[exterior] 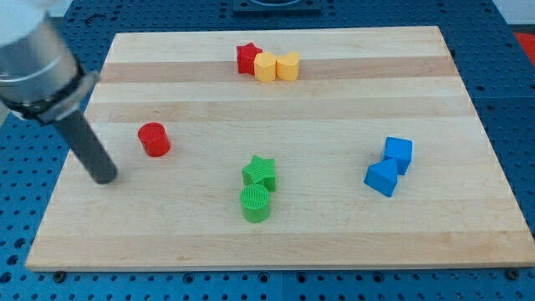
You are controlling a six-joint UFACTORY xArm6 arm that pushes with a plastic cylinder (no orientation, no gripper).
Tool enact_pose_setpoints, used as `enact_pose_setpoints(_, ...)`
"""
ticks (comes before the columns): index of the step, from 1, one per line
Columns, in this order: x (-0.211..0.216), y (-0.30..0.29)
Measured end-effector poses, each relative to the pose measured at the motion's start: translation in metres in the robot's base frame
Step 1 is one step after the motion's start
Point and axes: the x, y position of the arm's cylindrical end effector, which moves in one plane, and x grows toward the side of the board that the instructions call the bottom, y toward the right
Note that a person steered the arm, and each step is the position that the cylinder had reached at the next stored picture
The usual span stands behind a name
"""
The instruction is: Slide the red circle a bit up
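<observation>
The red circle [154, 139] stands on the wooden board [334, 234] at the view's left, upright and apart from the other blocks. My tip [104, 177] rests on the board to the lower left of the red circle, a short gap away and not touching it. The dark rod rises from the tip up to the view's top left corner.
A red star [247, 58], a yellow block [266, 67] and a second yellow block [287, 65] sit in a touching row near the view's top. A green star [260, 171] touches a green circle [256, 202] below it. Two blue blocks [398, 153], [382, 177] touch at the right.
</observation>
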Motion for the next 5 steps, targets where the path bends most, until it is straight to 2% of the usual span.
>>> enact_pose_setpoints(1,-0.007,0.049)
enact_pose_setpoints(2,-0.033,0.079)
enact_pose_setpoints(3,-0.076,0.080)
enact_pose_setpoints(4,-0.095,0.078)
enact_pose_setpoints(5,-0.053,0.078)
